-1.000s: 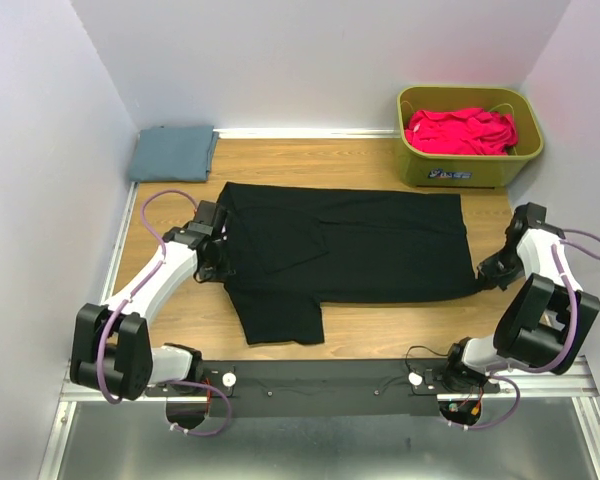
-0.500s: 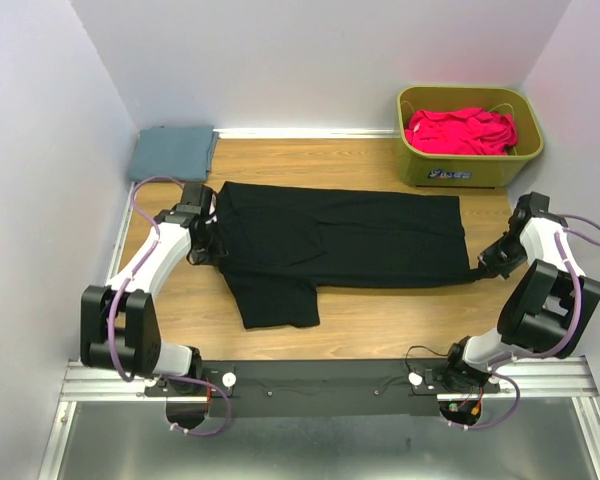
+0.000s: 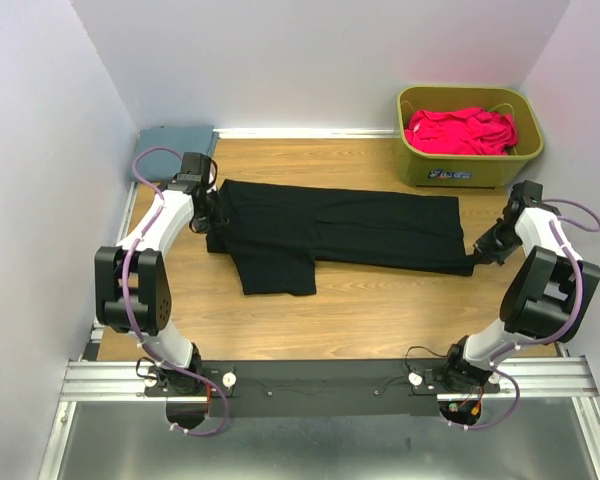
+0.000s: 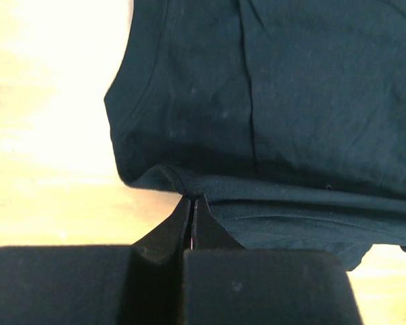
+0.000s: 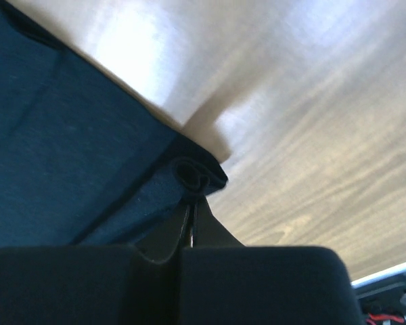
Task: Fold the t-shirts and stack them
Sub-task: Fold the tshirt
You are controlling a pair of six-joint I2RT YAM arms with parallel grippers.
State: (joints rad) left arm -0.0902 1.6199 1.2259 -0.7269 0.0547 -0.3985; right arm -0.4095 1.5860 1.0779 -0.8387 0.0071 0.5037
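Observation:
A black t-shirt (image 3: 340,232) lies stretched across the wooden table, one sleeve (image 3: 278,272) hanging toward the near side. My left gripper (image 3: 208,218) is shut on its left edge; the left wrist view shows the pinched cloth (image 4: 189,186) at my fingertips. My right gripper (image 3: 477,257) is shut on its right corner, which bunches at the fingertips in the right wrist view (image 5: 197,175). A folded grey-blue t-shirt (image 3: 170,140) lies at the back left corner, partly behind my left arm. Pink t-shirts (image 3: 460,130) sit in a green basket (image 3: 470,172) at the back right.
White walls close in the table on the left, back and right. The green basket stands just beyond my right arm. A metal rail (image 3: 330,375) with both arm bases runs along the near edge.
Both grippers have dragged the near edge of the black t-shirt toward the back, so the shirt is now folded into a narrower band. The left arm has swung toward the back left corner.

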